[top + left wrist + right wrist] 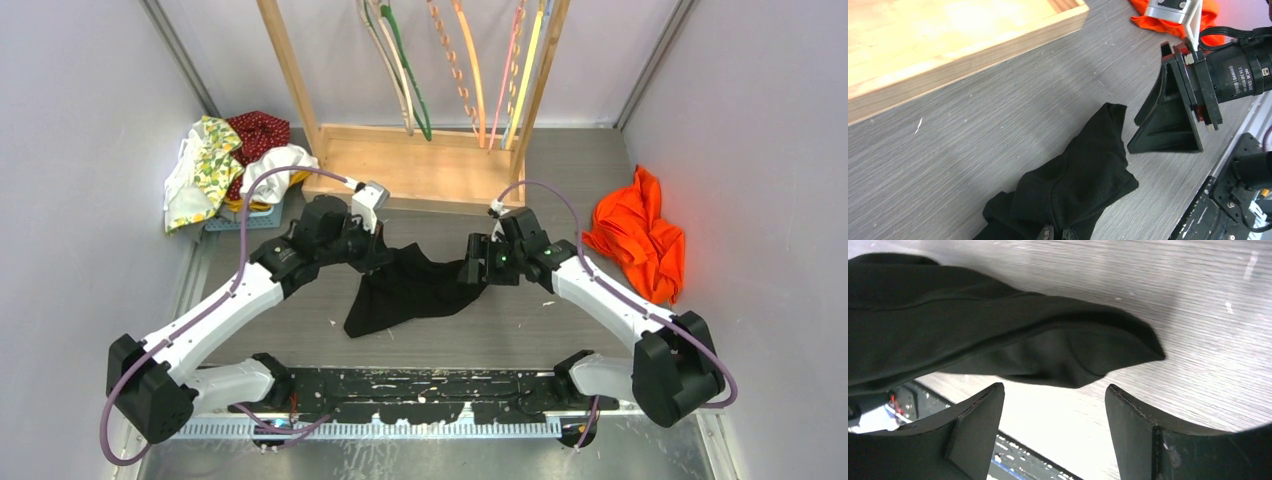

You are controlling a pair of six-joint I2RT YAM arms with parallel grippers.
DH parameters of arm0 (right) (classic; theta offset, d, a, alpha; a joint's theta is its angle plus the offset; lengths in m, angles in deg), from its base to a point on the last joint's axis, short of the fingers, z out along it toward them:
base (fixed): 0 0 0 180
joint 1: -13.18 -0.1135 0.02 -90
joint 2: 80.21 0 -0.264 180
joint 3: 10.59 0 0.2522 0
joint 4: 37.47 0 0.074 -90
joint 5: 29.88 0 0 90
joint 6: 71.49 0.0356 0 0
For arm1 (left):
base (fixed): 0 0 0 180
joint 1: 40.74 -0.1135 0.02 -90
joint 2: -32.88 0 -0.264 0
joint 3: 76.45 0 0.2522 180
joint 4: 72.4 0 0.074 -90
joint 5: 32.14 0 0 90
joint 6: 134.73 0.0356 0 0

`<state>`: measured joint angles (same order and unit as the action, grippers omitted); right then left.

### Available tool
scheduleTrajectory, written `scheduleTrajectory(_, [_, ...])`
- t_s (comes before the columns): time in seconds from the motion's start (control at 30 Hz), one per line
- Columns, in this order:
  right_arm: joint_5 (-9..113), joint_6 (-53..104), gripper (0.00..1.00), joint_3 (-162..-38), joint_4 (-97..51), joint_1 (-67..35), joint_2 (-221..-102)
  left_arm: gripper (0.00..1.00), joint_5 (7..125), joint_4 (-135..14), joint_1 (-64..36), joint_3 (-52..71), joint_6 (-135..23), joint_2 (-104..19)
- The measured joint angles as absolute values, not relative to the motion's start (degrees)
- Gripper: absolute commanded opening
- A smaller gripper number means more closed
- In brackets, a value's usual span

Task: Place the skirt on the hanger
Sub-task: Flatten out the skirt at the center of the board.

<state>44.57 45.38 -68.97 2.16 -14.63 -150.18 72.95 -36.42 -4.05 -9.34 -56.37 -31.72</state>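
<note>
Matt black cloth skirt (405,290); bench (500,325) grey, finely grained; pale smooth wood rack (420,165); fingers (965,427) matt black plastic; slightly shiny orange cloth (640,240).

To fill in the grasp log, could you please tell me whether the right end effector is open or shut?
Open: the right end effector shows its fingers wide apart, with the black skirt lying beyond them, ungripped.

1. A robotics test cell is indicated: a grey table (420,340) is enclosed by plain panel walls (80,120).
2. Two robot arms (215,310) are bolted to a black base rail (420,385).
3. Practice garments (215,165) are heaped beside a wooden rack (400,160) hung with hangers (470,70).
</note>
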Motion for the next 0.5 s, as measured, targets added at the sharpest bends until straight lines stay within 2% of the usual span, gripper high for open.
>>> scheduleTrajectory(0.3, [48.61, 48.81, 0.69, -63.29, -6.34, -7.73, -150.23, 0.0, 70.22, -34.35, -4.84, -9.34, -56.52, -31.74])
scheduleTrajectory(0.5, [48.96, 49.14, 0.66, -62.26, -9.91, -7.16, -151.47, 0.0, 69.83, -34.3, -5.47, -9.34, -56.52, -32.4])
